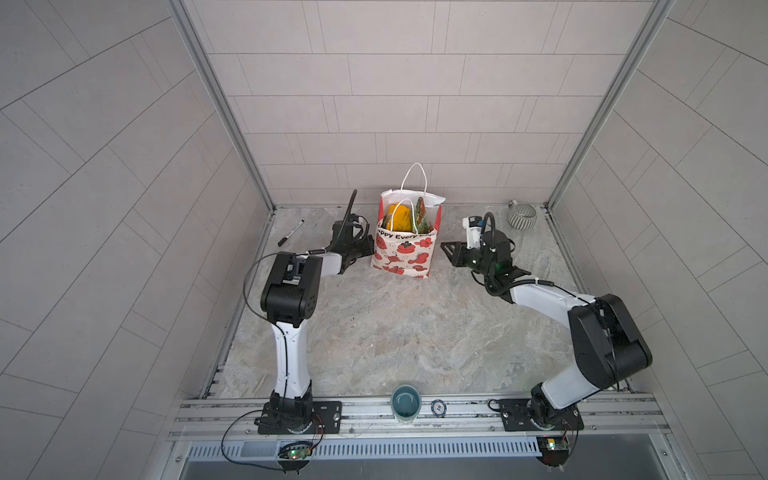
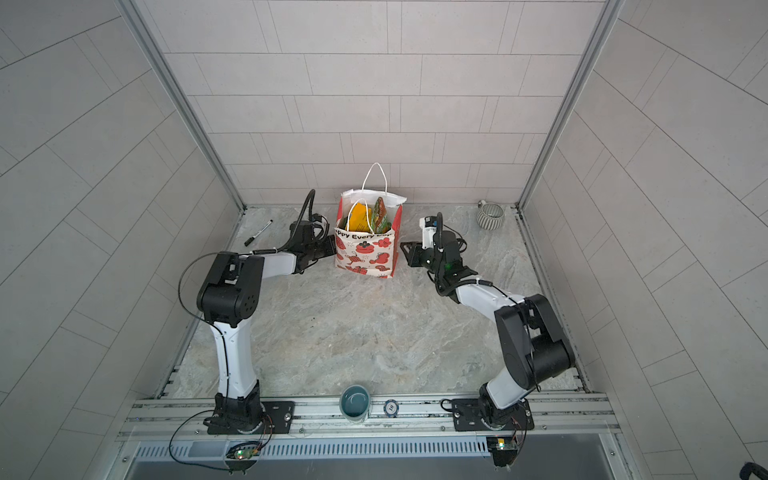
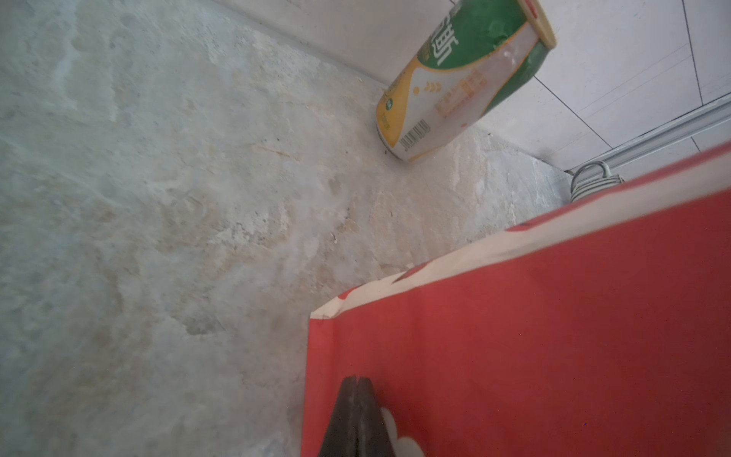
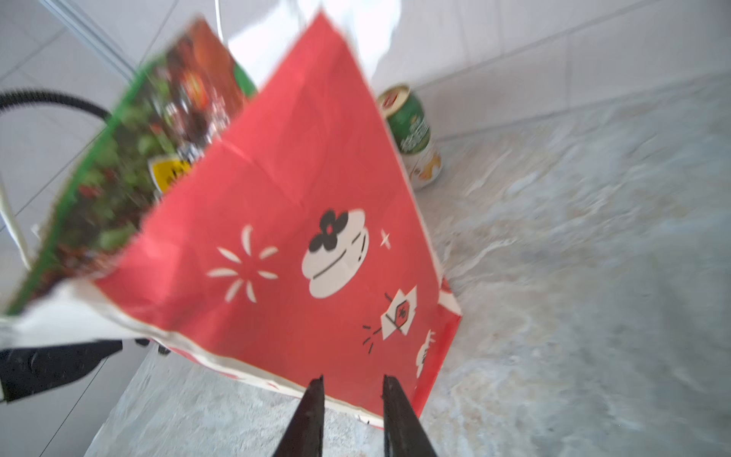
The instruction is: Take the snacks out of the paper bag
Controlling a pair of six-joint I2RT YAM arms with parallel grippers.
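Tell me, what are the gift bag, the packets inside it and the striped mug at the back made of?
The paper bag: matte printed paper, judging by its sharp creases and folds. The snack packets: thin plastic film, glossy, with bright highlights. The striped mug: probably glazed ceramic, given its thick ribbed wall, though too small to be sure.

A black marker pen (image 1: 291, 233) lies aslant on the grey marbled stone surface (image 1: 395, 332), centre left in both top views. A grey ribbed ceramic mug (image 1: 523, 216) sits centre right, near the back corner. At lower centre, a round teal cup (image 1: 406, 402) stands on the metal rail (image 1: 582, 409), with a small blue-and-white poker chip (image 1: 438, 408) just beside it. A green-and-white drink can (image 3: 463, 79) stands upright at the foot of the tiled wall (image 3: 613, 59).
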